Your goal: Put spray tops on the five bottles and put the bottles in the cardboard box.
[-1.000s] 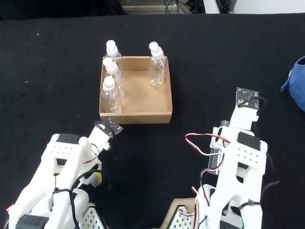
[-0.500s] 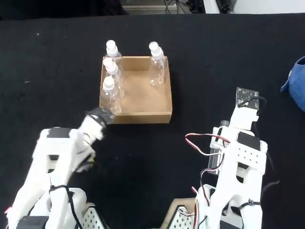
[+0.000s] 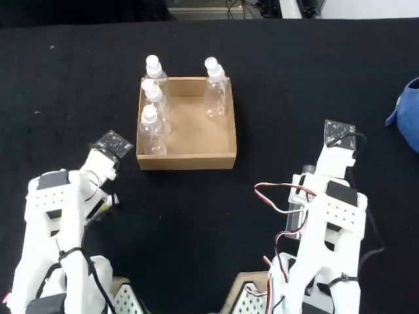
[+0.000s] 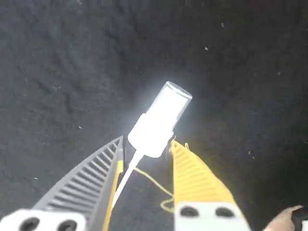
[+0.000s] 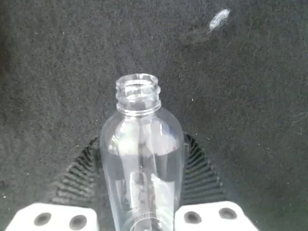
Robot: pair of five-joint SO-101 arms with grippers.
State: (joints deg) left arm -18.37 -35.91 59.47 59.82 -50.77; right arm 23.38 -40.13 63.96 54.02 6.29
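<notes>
**A:** Holding anything, that left claw [image 4: 144,147]?

**B:** Yes. Its jaws are drawn in tight on a white spray top [image 4: 159,122], pinched at the collar. The thin dip tube trails back between the fingers, with the black bench [image 4: 57,57] behind.

**A:** And the right claw [image 5: 142,159]?

**B:** It is closed round the body of a clear bottle [image 5: 139,120]. The neck is bare, with no top on it.

**A:** Where is the cardboard box [image 3: 186,160]?

**B:** In the high view it sits upper centre, well apart from both claws. Four capped bottles [image 3: 152,127] stand upright inside, three along its left wall and one in its upper right corner.

**A:** The arms?

**B:** The left arm [image 3: 55,216] is at lower left, its wrist just left of the box's near corner. The right arm [image 3: 330,216] is at lower right. A blue object [image 3: 409,121] lies at the right edge.
</notes>
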